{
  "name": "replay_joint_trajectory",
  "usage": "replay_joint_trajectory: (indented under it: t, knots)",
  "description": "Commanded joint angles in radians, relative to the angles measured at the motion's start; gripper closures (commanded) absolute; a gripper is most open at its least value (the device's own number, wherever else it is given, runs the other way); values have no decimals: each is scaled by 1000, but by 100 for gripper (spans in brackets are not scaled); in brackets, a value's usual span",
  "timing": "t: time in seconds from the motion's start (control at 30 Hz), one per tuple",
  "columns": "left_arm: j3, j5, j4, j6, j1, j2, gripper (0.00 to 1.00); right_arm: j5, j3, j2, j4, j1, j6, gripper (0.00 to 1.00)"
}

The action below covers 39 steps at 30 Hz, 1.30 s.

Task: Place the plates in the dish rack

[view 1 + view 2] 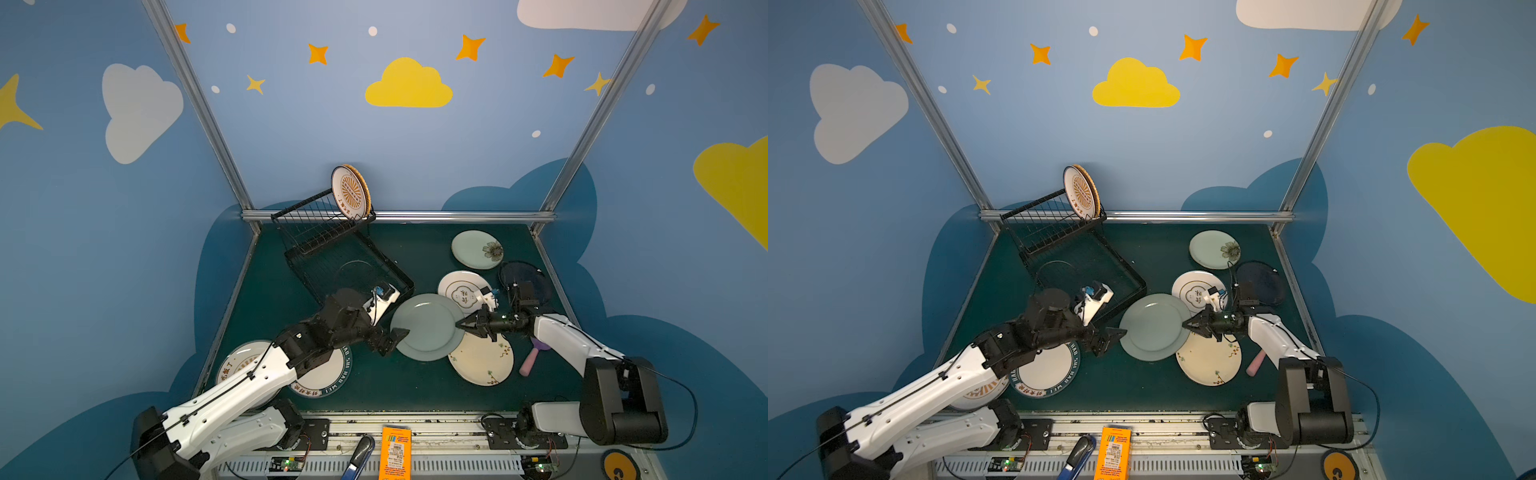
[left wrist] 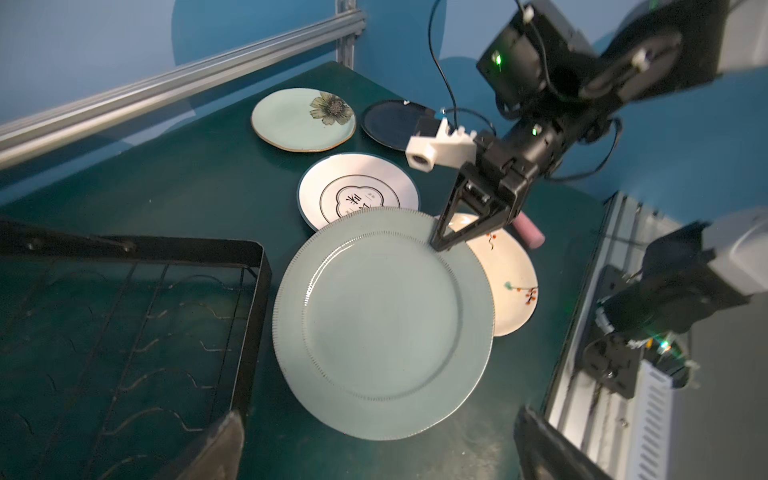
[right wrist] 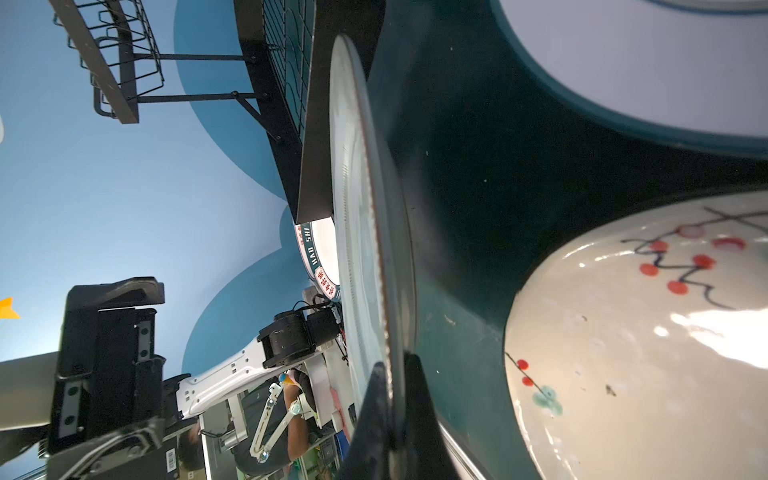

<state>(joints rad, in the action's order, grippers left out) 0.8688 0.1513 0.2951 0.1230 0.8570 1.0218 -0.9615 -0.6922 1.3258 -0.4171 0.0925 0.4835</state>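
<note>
Nearby, cream plate and white plate lie partly under green plate.

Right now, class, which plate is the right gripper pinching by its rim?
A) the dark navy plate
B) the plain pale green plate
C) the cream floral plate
B: the right gripper is shut on the rim of the plain pale green plate.
</note>
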Motion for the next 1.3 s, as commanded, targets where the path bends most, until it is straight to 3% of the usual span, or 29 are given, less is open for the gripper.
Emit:
replay_joint_trajectory:
  t: [0.0,0.27,0.5,0.67,0.83,1.27]
  knots:
    - [21,-145,-37,205,93,37,0,-133,-59,-62,-24,-29,33,100]
    - [-29,-284,-216,500,296,143,0,-171,-82,-102,-72,-76,44,100]
    - [-52,-408,-320,672,382,241,2,-178,-97,-125,-83,-87,82,100]
    - [-63,-455,-392,719,395,303,8,-177,-95,-139,-65,-94,117,100]
    - [-61,-509,-445,738,397,373,22,-184,-99,-151,-60,-98,133,100]
    - [-18,-681,-621,777,392,570,42,-194,-103,-168,-70,-97,147,100]
